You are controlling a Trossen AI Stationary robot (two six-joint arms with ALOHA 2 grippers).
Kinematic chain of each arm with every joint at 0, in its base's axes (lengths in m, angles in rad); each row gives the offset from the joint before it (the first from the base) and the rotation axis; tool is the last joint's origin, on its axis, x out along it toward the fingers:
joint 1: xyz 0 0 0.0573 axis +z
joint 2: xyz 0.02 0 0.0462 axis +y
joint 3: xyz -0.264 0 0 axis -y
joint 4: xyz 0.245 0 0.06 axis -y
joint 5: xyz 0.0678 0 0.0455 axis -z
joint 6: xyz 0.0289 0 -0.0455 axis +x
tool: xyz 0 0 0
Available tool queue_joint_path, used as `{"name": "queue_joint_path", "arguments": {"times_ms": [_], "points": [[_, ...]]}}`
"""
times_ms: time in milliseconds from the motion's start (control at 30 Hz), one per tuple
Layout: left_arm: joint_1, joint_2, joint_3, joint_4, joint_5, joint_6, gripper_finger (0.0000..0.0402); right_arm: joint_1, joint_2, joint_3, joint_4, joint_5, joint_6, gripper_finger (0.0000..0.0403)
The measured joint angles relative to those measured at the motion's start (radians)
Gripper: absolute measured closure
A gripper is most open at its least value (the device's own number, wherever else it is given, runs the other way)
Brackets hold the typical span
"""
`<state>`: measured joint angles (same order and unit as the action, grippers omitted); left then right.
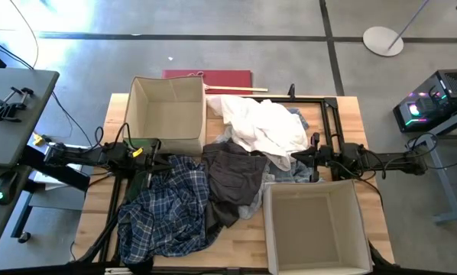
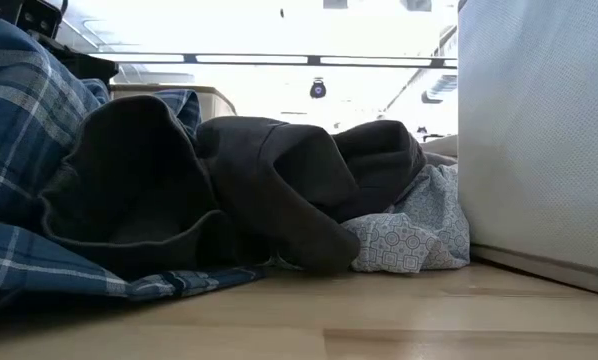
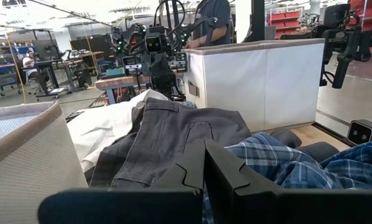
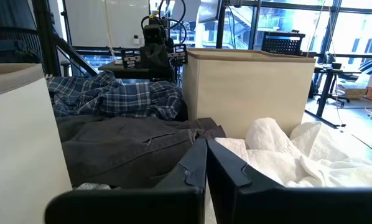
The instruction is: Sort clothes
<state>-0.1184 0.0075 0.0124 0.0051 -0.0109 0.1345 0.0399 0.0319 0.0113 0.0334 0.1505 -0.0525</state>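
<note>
— While the wooden table (image 1: pixel 343 122) is viewed from above, what is seen lying on it?

— A heap of clothes is spread across its middle. A blue-and-white plaid shirt (image 1: pixel 167 210) is laid toward the near left, a dark grey garment (image 1: pixel 232 179) is bunched at the centre, and a white garment (image 1: pixel 263 126) is piled toward the far right. A pale patterned cloth (image 2: pixel 409 235) is tucked under the dark grey garment, touching the near box.

— And the boxes?

— Two beige fabric boxes are set at opposite corners of the heap: one (image 1: pixel 167 114) at the far left, the other (image 1: pixel 316 229) at the near right. Both are shown open at the top, with nothing seen inside.

— How are the arms placed?

— The left gripper (image 1: pixel 156 147) is held low at the left edge of the heap, between the far box and the plaid shirt; its jaws are pressed together with nothing between them. The right gripper (image 1: pixel 297 156) is held at the right edge, just beside the white garment, jaws likewise clenched on nothing.

— What is made out beyond the table?

— A grey floor crossed by dark lines is seen, with a red mat (image 1: pixel 209 79) at the far edge, a round white stand base (image 1: pixel 384 40) farther right, and a computer with coloured lights (image 1: pixel 435 103) at the right. A grey desk (image 1: pixel 14 114) is placed at the left. In the left wrist view a workshop with benches and a standing person (image 3: pixel 214 22) is shown.
</note>
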Motion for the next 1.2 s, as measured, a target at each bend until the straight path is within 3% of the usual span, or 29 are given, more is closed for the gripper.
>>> {"name": "queue_joint_path", "arguments": {"times_ms": [333, 433, 533, 567, 700, 833, 933, 1033, 1133, 1200], "points": [[0.000, 0.000, 0.000, 0.000, 0.000, 0.000, 0.0401, 0.000, 0.001, 0.000, 0.046, 0.006, -0.013, 0.0402], [0.000, 0.000, -0.001, 0.025, 0.000, 0.000, 0.0401, -0.001, 0.005, 0.000, 0.300, 0.103, 0.067, 0.0402], [0.000, 0.000, -0.001, 0.117, 0.000, -0.003, 0.0401, -0.001, 0.013, 0.003, 0.595, 0.123, 0.090, 0.0402], [0.000, 0.000, 0.000, 0.149, 0.000, -0.003, 0.0401, -0.001, 0.022, 0.021, 0.622, 0.115, 0.103, 0.0402], [0.000, 0.000, 0.000, 0.268, 0.000, -0.094, 0.0401, -0.001, 0.135, 0.183, 0.408, 0.051, 0.090, 0.0402], [0.000, 0.001, 0.000, 0.352, 0.000, -0.156, 0.0401, -0.001, 0.397, 0.390, 0.252, 0.051, -0.015, 0.0402], [0.000, 0.001, 0.000, 0.412, 0.000, -0.122, 0.0401, -0.002, 0.596, 0.590, 0.001, 0.053, -0.150, 0.0402], [0.000, 0.001, 0.000, 0.474, 0.000, -0.143, 0.0401, -0.018, 0.798, 0.786, -0.304, 0.129, -0.217, 0.0402], [0.000, 0.000, 0.000, 0.537, 0.000, -0.156, 0.0401, -0.072, 0.972, 0.981, -0.543, 0.272, -0.162, 0.0402], [0.000, 0.000, 0.000, 0.554, -0.001, -0.142, 0.0401, -0.122, 1.068, 1.092, -0.673, 0.309, -0.128, 0.0394]]}}
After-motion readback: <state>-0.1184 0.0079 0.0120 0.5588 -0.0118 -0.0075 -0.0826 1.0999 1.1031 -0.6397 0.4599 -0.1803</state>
